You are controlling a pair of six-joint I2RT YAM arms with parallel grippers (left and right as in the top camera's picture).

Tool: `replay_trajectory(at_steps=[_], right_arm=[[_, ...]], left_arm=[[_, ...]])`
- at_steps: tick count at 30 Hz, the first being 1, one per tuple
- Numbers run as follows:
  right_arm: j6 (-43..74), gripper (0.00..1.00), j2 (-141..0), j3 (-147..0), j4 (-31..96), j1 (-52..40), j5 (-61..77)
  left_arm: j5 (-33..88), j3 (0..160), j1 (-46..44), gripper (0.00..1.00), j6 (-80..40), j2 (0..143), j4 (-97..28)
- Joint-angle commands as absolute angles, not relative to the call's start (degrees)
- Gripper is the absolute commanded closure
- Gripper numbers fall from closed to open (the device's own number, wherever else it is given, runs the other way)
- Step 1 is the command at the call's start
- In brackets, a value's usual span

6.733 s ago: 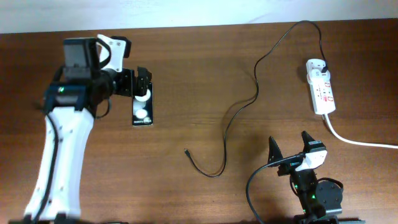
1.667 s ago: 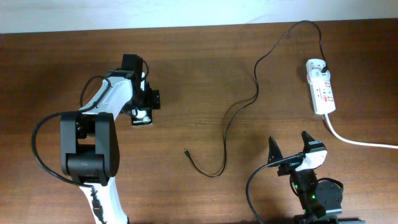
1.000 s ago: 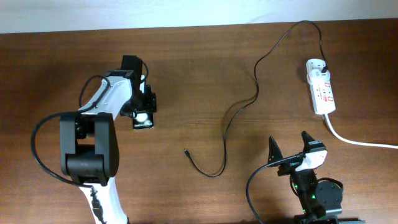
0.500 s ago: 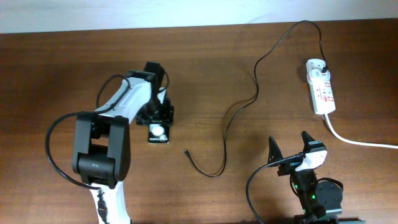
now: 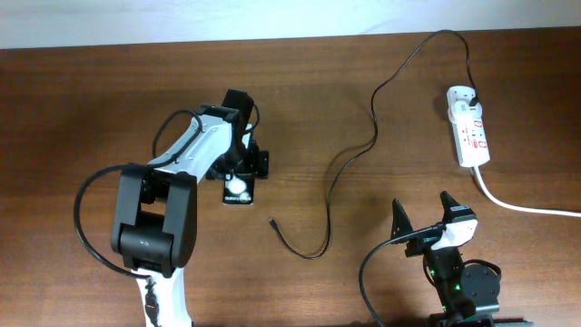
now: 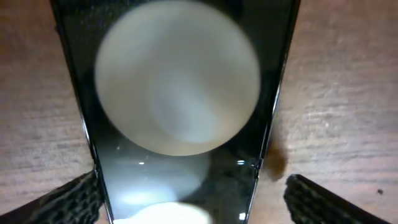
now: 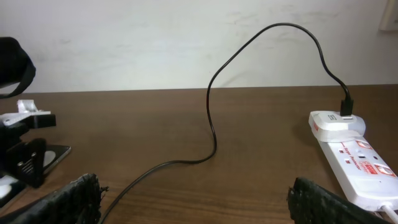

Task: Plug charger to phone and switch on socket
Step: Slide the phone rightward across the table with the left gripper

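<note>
Left gripper (image 5: pixel 241 171) is down on the phone (image 5: pixel 238 188), which lies flat between its jaws; pinched or merely straddled, I can't tell. Right gripper (image 5: pixel 421 205) is spread wide, holding nothing. The charger (image 7: pixel 210 112) tip lies loose near the left jaws.

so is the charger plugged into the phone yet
Not plugged in: the tip of the charger lies loose on the table, apart from the phone, which sits between the fingers of the left claw.
</note>
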State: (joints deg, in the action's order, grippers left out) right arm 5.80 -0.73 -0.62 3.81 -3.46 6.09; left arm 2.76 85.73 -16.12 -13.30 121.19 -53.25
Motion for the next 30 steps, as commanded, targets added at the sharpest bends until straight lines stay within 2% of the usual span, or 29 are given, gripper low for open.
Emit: replay_trajectory(at_steps=[1,5,9,17,30], right_arm=[[5.80,0.01,-0.21,-0.32,4.12,-3.36,5.78],[5.82,0.01,-0.21,-0.32,4.12,-3.36,5.78],[5.80,0.01,-0.21,-0.32,4.12,-3.36,5.78],[5.80,0.01,-0.21,-0.32,4.12,-3.36,5.78],[5.80,0.01,-0.21,-0.32,4.12,-3.36,5.78]], left_arm=[[1.63,84.40,-15.99,0.01,-13.26,122.96,-51.24],[0.51,84.40,-16.12,0.01,-13.26,122.96,-51.27],[-6.04,84.40,-16.36,0.01,-13.23,122.96,-48.73],[-6.07,84.60,-16.36,0.01,-7.94,122.41,-49.10],[-7.14,84.64,-14.46,0.01,-7.86,120.20,-48.86]])
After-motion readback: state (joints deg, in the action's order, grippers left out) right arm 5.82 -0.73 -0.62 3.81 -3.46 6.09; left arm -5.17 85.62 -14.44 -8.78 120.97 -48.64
